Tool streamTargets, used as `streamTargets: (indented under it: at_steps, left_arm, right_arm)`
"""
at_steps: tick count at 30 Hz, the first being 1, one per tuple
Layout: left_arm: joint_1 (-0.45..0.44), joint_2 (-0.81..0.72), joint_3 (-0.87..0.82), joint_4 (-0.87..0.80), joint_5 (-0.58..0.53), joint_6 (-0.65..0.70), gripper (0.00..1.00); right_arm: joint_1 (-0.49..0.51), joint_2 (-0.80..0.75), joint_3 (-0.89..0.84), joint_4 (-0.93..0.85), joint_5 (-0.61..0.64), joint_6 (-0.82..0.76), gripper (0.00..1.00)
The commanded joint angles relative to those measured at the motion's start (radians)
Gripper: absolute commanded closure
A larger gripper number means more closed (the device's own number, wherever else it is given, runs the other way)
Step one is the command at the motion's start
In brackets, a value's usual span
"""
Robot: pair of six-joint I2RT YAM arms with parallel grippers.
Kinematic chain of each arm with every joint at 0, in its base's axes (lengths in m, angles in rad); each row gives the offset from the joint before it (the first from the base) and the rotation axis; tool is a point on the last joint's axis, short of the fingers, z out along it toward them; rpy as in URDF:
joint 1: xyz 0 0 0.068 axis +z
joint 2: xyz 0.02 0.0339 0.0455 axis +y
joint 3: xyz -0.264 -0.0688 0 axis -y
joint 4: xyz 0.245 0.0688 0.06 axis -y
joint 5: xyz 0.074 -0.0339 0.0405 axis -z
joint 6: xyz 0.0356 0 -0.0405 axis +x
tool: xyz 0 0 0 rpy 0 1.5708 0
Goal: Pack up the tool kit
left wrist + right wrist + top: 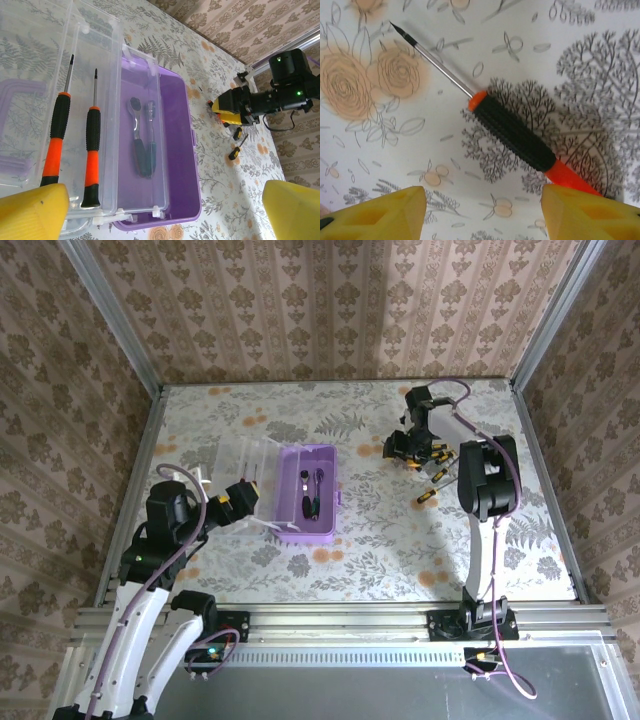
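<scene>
Starting at the left, the left gripper (243, 497) hangs over the near edge of the clear lid (95, 60). Its yellow fingers (32, 212) are spread wide and hold nothing. Two orange-and-black screwdrivers (56, 140) lie side by side in that lid, tips pointing far. Just right of the lid sits the purple case (331, 510) — open, with a ratchet wrench (136, 132) and a slimmer grey-handled tool (151, 135) lying together in its tray.

Well to the right, on the flowered table (350, 570), the right gripper (410, 447) points down at the far-right part of the cloth. A couple of yellow-handled screwdrivers (428, 495) lie loose just near of it. From the right wrist, its fingertips (375, 215) stand apart over a loose screwdriver (515, 135) that lies flat on the cloth, black grip and orange ends — unclamped. The orange tail runs toward the right-hand finger and may touch it; I cannot tell.
</scene>
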State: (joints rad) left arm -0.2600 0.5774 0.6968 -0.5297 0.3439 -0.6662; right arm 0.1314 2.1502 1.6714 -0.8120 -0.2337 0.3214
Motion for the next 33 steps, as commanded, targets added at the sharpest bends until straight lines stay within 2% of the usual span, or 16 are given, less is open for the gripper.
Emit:
streamTargets:
  at_steps: [1,3,6,8,12,20,26,33]
  left_arm:
    - [0.004,-0.013,0.013,0.019,0.0,-0.026,0.0]
    - [0.004,-0.014,0.01,0.022,0.001,-0.028,0.0]
    - [0.004,-0.014,0.006,0.028,0.01,-0.036,0.0]
    - [0.004,-0.016,0.005,0.025,0.012,-0.036,0.0]
    - [0.004,-0.022,0.02,0.0,0.011,-0.028,0.0]
    - [0.003,-0.042,0.026,-0.03,-0.002,-0.02,0.0]
    - [0.004,-0.042,0.017,-0.018,-0.006,-0.023,0.0]
    - [0.004,-0.021,0.013,0.007,0.007,-0.027,0.0]
  right_arm:
    - [0.0,-0.09,-0.022,0.01,-0.036,0.025,0.36]
    - [0.0,-0.118,-0.028,0.025,-0.023,0.02,0.36]
    - [0.0,-0.124,-0.029,0.04,0.109,0.011,0.33]
    - [-0.004,-0.096,-0.014,0.037,0.166,0.0,0.29]
    - [-0.019,0.006,0.069,-0.029,0.199,-0.027,0.26]
    - [-0.036,0.143,0.201,-0.122,0.132,-0.072,0.24]
    - [-0.026,0.115,0.142,-0.086,0.059,-0.066,0.27]
    - [-0.001,0.093,0.106,-0.075,0.054,-0.058,0.31]
